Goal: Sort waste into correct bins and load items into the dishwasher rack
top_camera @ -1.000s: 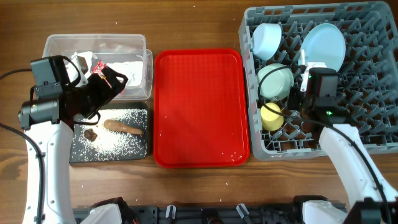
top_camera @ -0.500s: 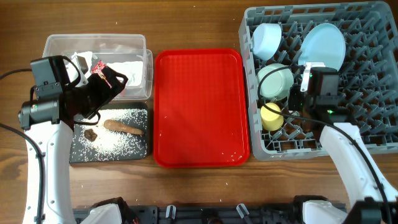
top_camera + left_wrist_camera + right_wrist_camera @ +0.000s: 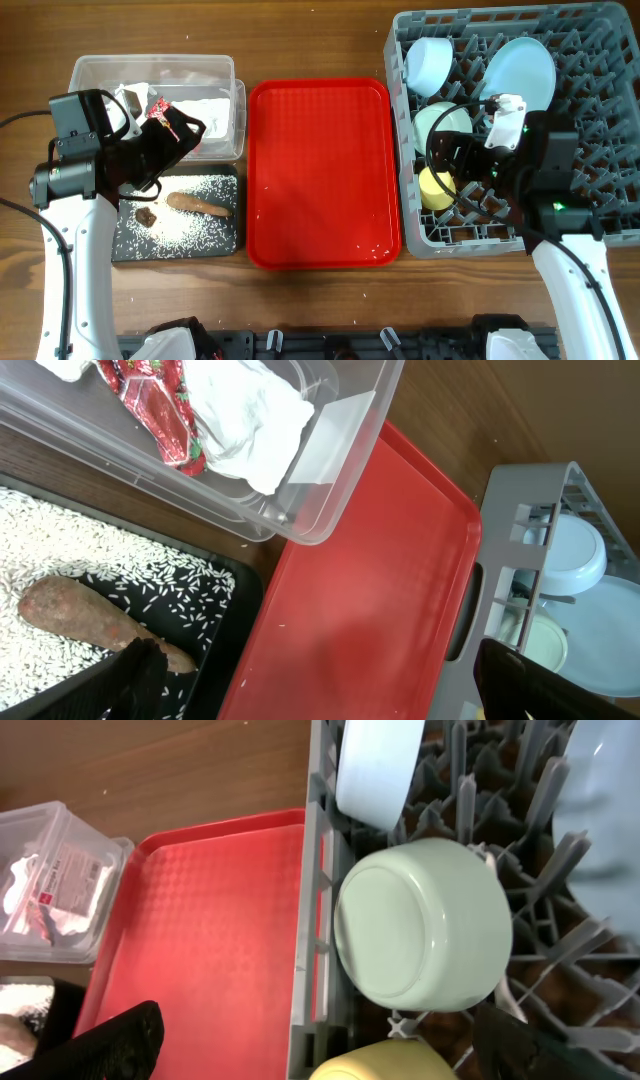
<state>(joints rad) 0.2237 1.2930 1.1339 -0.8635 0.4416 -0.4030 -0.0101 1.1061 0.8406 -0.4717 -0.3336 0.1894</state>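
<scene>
Two sets of fingers stand wide open, and neither has hold of anything. The left fingers (image 3: pixel 183 131) hover at the left of the desk (image 3: pixel 320 40), over the line where the clear tub (image 3: pixel 100 75) meets the black tray (image 3: pixel 228 245) on its near side. In the left wrist view their tips sit far apart at the lower corners, with nothing gripped between them.

Inside the tub lie the crumpled white tissue (image 3: pixel 250 410) and the red snack wrapper (image 3: pixel 150 400), touching each other. On the black tray the brown sweet potato rests among scattered rice crumbs (image 3: pixel 190 230).

The red serving tray (image 3: pixel 320 170) lies between the two bins and the dishwasher rack (image 3: pixel 610 225). The right fingers (image 3: pixel 460 158) hang over the left part of the rack, spread just as wide. They are above a pale bowl (image 3: pixel 420 925) lodged among the pegs with its base turned toward the wrist camera. The yellow cup (image 3: pixel 435 187) sits just on the near side of that bowl. A second bowl (image 3: pixel 430 62) leans in the rack's far left corner, and the light-blue plate (image 3: pixel 525 70) stands on edge to its right.
</scene>
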